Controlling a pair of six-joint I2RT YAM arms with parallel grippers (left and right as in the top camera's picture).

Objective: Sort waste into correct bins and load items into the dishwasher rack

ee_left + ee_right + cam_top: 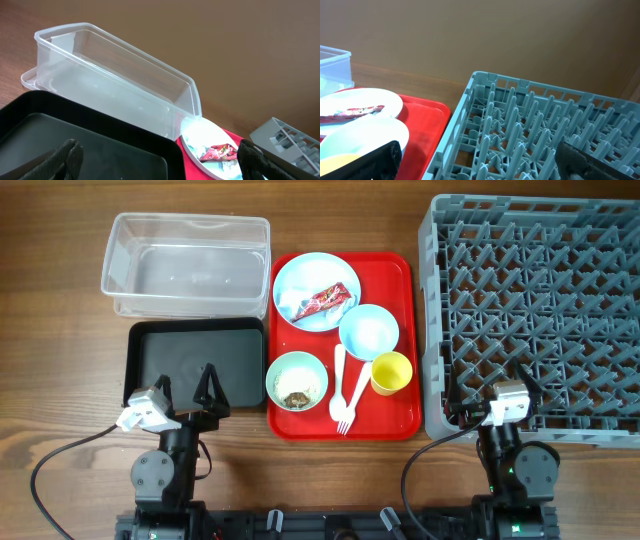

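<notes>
A light blue plate on the red tray holds a red-and-white wrapper and white tissue. A light blue bowl, a pale green bowl with rice and brown scraps, a yellow cup, a white spoon and a white fork also sit on it. The clear tub is at the back left, with the black tray in front of it. The grey rack is on the right. My left gripper is open over the black tray's front edge. My right gripper is open over the rack's front left corner.
The flat red serving tray lies between the bins and the rack. The left wrist view shows the tub, black tray, plate and wrapper. The right wrist view shows the rack's pegs and the red tray.
</notes>
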